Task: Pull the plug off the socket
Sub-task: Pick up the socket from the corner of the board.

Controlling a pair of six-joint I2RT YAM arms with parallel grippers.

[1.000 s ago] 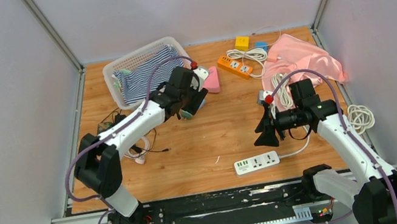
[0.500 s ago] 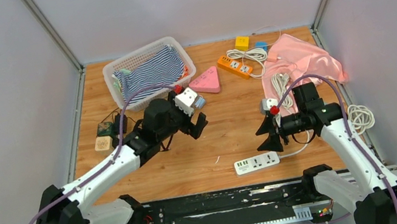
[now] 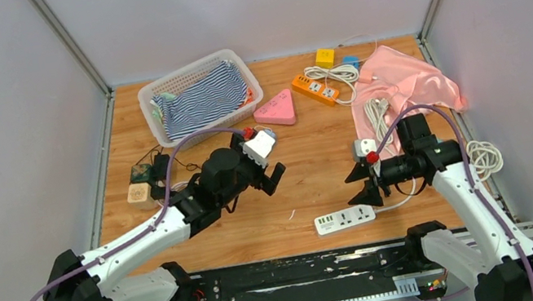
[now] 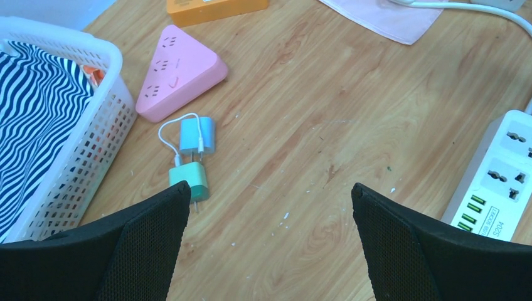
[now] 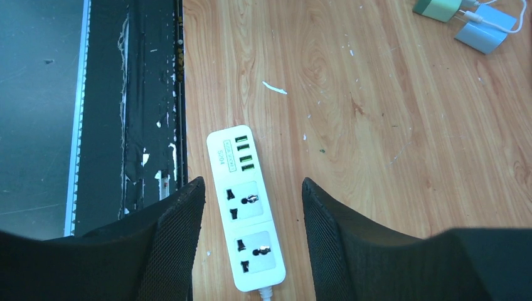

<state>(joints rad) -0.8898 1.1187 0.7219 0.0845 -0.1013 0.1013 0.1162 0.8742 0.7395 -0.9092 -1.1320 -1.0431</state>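
I see the green plug (image 4: 188, 177) lying loose on the table (image 4: 326, 113), out of the pink socket (image 4: 182, 70) and just off that socket's near corner. It is a small, boxy, mint-coloured block. A blue plug (image 4: 197, 133) of much the same shape lies between it and the socket, touching or nearly touching it. A thin white lead loops from one to the other on the basket (image 4: 94, 135) side.

In my left wrist view the two blocks lie end to end. Their long axes run in one line from the socket's corner down towards my left finger. A short pin shows at the green one's near end, pointing away from the socket. The socket is a flat pink triangle with rows of holes on top, and nothing is seated in it.

My left gripper (image 4: 270, 194) hangs above the bare wood with its jaws spread fully wide, holding nothing. The green plug is well below its left fingertip.

My right gripper (image 5: 252, 183) is about half open and empty, and it hovers over a white strip (image 5: 246, 207). The strip lies along the near edge with its green USB end towards the left arm.
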